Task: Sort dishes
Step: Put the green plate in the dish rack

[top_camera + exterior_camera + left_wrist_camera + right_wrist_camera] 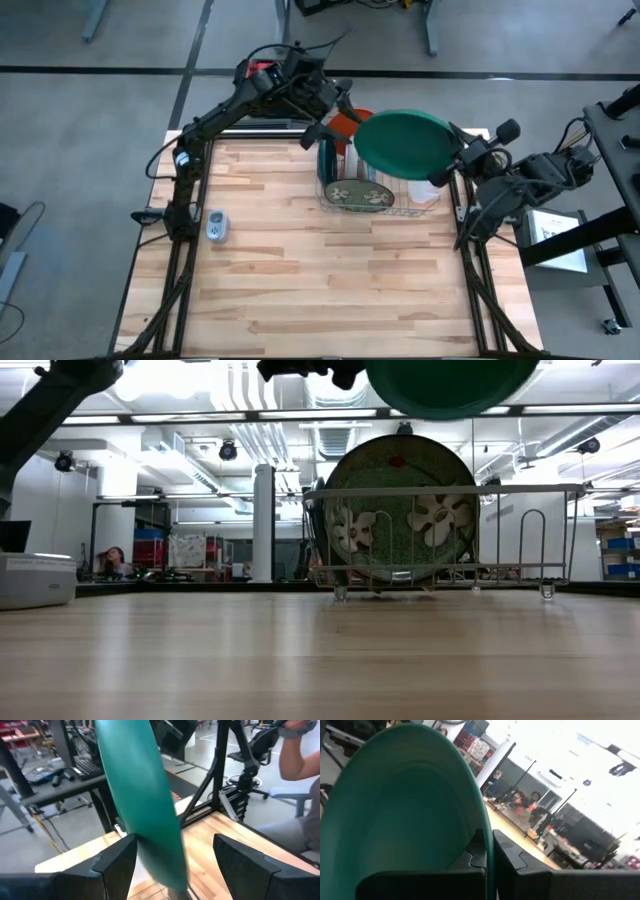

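1. The dark green plate (402, 140) is held above the far end of the wire rack (400, 195), clamped at its rim by the right gripper (489, 851), whose fingers are pinched tight on either face of the edge.
2. In the high view the plate lies at about 9 o'clock from the right gripper (447, 172), with its broad face turned upward and slightly tilted.
3. The left gripper (175, 857) is spread wide, and the plate's edge (145, 805) is seen running between its fingers without being gripped.
4. From the left gripper (322, 130) the plate lies at roughly 3 o'clock in the high view, so both arms are close, but only the right one carries it.
5. The floral olive plate (400, 510) is stood upright in the rack, directly beneath the raised dish (450, 385).
6. An orange dish (347, 124) is seen just behind the rack, near the left gripper.
7. The coming move is judged to turn on tipping the plate onto its edge, in line with the rack's slots.
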`<state>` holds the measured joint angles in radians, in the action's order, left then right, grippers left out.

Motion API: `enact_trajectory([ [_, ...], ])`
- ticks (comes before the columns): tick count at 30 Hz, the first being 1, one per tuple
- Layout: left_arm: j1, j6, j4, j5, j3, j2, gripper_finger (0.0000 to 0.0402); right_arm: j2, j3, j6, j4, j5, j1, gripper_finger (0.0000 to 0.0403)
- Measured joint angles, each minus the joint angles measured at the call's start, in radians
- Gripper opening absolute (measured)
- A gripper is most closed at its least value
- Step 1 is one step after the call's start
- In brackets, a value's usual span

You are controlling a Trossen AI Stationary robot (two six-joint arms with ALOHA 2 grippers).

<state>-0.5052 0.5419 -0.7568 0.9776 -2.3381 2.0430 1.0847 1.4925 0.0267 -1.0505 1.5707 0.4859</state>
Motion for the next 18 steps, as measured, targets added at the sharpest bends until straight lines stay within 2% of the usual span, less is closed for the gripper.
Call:
enact_trajectory([
  [7, -0.009, -0.026, 0.046, -0.019, -0.014, 0.002, 0.0252, 0.004, 0.040, -0.035, 0.018, 0.006, -0.010, 0.0000],
  [18, -0.009, -0.088, 0.216, -0.055, -0.017, 0.026, 0.0252, 0.040, 0.147, -0.024, 0.066, -0.004, -0.076, 0.0000],
])
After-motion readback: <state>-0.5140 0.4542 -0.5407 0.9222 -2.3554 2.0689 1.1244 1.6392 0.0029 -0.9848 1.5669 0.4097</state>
